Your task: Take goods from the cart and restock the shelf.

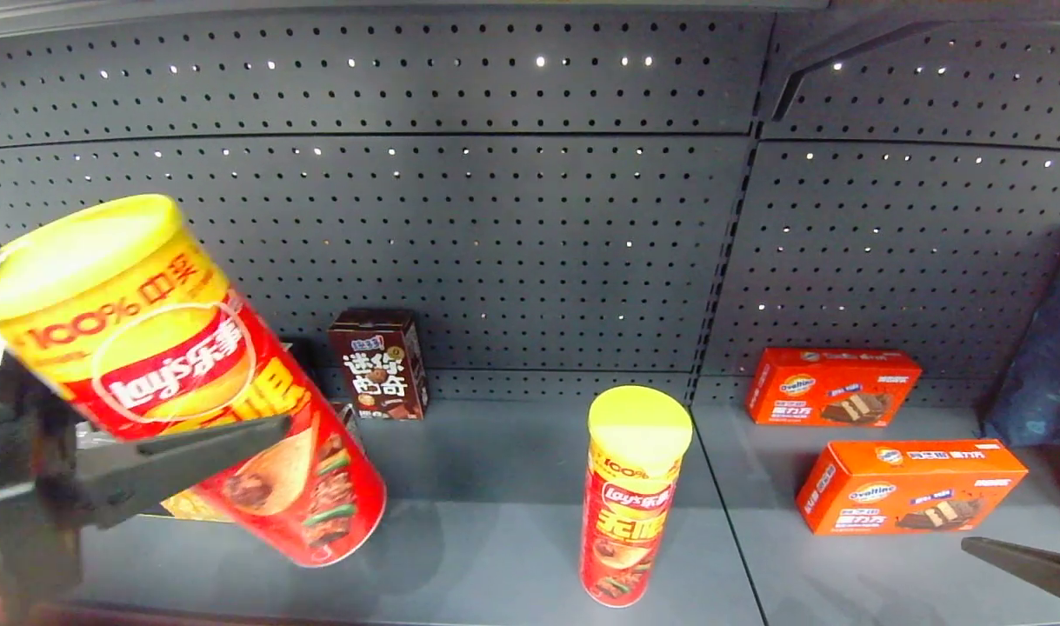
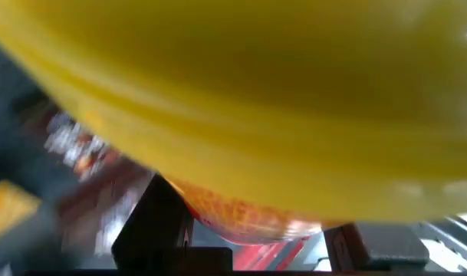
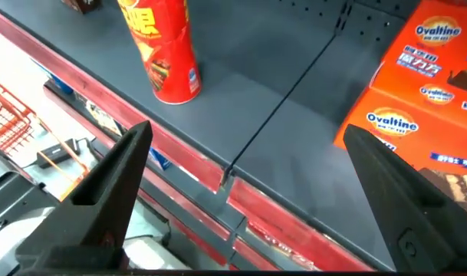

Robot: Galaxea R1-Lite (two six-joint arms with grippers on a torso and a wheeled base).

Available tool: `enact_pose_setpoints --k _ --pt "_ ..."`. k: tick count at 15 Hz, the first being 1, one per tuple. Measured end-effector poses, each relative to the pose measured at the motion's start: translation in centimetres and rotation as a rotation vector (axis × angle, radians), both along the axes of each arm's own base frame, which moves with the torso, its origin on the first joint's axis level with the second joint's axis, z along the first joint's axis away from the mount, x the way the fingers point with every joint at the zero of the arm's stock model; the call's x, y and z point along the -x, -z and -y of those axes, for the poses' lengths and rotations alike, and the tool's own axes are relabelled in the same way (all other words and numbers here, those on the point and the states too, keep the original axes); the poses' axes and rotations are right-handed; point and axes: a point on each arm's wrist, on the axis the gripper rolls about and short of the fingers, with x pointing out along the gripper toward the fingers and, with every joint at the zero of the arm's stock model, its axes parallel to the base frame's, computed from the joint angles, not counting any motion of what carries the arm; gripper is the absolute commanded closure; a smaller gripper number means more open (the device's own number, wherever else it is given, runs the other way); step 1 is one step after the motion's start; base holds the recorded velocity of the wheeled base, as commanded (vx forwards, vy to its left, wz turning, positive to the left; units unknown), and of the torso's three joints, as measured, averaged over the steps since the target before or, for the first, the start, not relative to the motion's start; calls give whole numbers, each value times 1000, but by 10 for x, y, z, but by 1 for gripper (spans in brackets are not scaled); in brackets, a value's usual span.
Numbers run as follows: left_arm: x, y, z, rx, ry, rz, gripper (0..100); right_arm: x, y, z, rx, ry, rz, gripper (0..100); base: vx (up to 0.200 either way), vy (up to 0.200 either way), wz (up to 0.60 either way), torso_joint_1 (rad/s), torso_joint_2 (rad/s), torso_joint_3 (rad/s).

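A tall red chips can with a yellow lid (image 1: 173, 374) hangs tilted over the left end of the grey shelf (image 1: 495, 469), lid toward me. My left gripper (image 1: 225, 435) is shut on its body. In the left wrist view the can (image 2: 256, 92) sits between the dark fingers (image 2: 156, 230). A second identical can (image 1: 634, 496) stands upright on the shelf near the middle, also seen as the can (image 3: 160, 50) from the right wrist. My right gripper (image 3: 256, 199) is open and holds nothing, just off the shelf's front edge at the right, with one finger (image 1: 1025, 565) showing.
A small brown box (image 1: 379, 363) stands against the pegboard back. Two orange boxes (image 1: 830, 387) (image 1: 908, 485) lie on the right shelf section. A blue bag (image 1: 1051, 348) leans at the far right. Below the shelf's edge, a red wire basket (image 3: 11, 115) shows.
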Motion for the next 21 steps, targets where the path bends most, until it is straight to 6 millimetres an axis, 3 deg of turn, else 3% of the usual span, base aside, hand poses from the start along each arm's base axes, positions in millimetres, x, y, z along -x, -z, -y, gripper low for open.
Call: enact_pose_setpoints --k 7,10,14,21 --pt "-122 13 55 -78 197 17 100 -1 6 0 18 2 -20 0 0 0 0 0 0 0" --pt "-160 30 82 -91 258 0 100 -1 5 -1 16 2 -19 0 0 0 0 0 0 0" --pt "-186 53 110 -90 355 -40 100 -2 2 -2 12 -1 -15 0 0 0 0 0 0 0" --pt "-217 78 130 -116 396 -42 100 -6 -4 -7 10 -8 -11 0 0 0 0 0 0 0"
